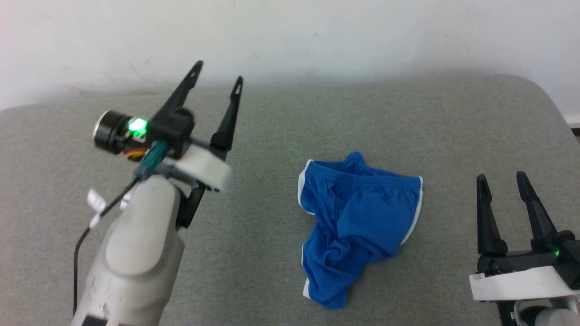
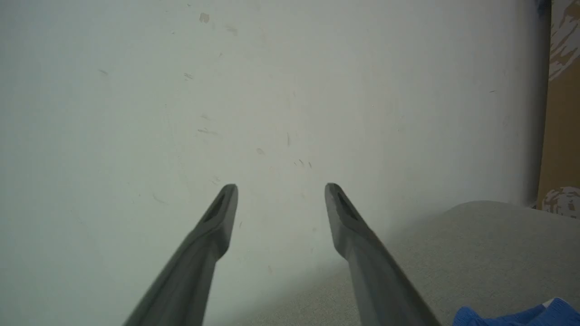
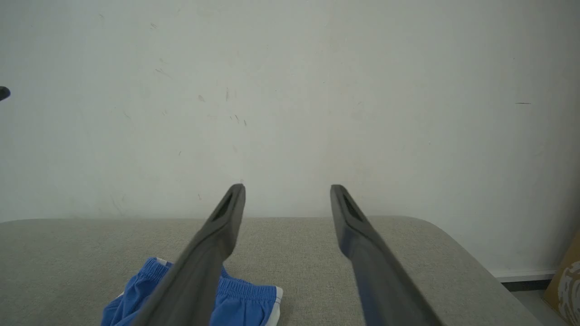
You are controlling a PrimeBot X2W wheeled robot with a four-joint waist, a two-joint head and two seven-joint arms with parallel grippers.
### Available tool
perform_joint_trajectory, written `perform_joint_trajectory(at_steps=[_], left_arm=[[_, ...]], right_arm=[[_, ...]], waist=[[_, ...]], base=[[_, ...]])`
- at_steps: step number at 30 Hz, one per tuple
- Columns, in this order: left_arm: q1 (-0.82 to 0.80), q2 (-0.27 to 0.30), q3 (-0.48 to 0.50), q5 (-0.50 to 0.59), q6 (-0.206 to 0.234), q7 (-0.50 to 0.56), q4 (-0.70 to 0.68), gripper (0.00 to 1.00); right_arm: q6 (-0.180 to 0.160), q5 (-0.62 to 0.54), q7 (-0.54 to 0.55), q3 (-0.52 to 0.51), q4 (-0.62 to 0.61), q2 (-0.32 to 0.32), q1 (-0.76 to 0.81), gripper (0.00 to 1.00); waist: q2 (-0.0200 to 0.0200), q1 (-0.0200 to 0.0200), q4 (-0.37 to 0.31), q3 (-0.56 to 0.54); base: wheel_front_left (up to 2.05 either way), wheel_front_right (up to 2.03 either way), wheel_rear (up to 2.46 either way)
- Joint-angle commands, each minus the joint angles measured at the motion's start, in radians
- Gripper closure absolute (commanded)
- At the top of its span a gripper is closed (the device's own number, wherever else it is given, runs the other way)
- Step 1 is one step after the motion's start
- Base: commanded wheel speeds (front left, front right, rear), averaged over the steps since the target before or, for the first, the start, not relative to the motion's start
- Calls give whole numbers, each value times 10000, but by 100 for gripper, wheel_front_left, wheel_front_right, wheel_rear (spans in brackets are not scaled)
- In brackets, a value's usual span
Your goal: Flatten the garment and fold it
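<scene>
The garment (image 1: 355,226), bright blue shorts with white trim, lies crumpled on the grey cushioned surface (image 1: 272,136), its gathered waistband toward the wall. My left gripper (image 1: 218,73) is raised well to the left of it, open and empty, fingers pointing at the wall. At the lower right my right gripper (image 1: 500,180) is open and empty, a short way right of the shorts. The left wrist view catches a blue corner of the garment (image 2: 521,316) at its bottom right, past my left gripper (image 2: 281,186). In the right wrist view the garment (image 3: 244,299) lies lower left, partly behind a finger of my right gripper (image 3: 287,186).
A white scuffed wall (image 1: 290,36) rises right behind the surface. The surface's rounded right end (image 1: 550,102) drops off to the floor, where a brown cardboard box (image 2: 562,113) stands. Bare grey fabric surrounds the shorts on all sides.
</scene>
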Motion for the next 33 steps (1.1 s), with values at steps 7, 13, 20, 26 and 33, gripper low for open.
perform_joint_trajectory(at_steps=[7,13,20,26,33], left_arm=[[-2503,166,-2449,-1533,-363,1593,2570,0],[-4042,889,-5726,-4679,-367,4349,3077,0],[-5537,1905,-8741,-7270,-368,6994,2530,0],[-6470,2289,-10358,-8385,-369,8712,2371,0],[-6325,2401,-10580,-8010,-369,10287,2070,0]], right_arm=[[-19,47,-46,27,-61,26,-370,0],[-19,101,-46,85,-86,26,-713,0],[-19,230,-46,159,-99,26,-1135,0],[-19,382,-46,314,-118,26,-1545,0],[-19,582,-46,375,-96,26,-1876,0]], waist=[[1,-1,-506,491],[1,-1,-917,1077],[1,-1,-1396,1804],[1,-1,-1884,2485],[1,-1,-2389,3101]], base=[[0,0,0],[0,0,0],[0,0,0],[0,0,0],[0,0,0]])
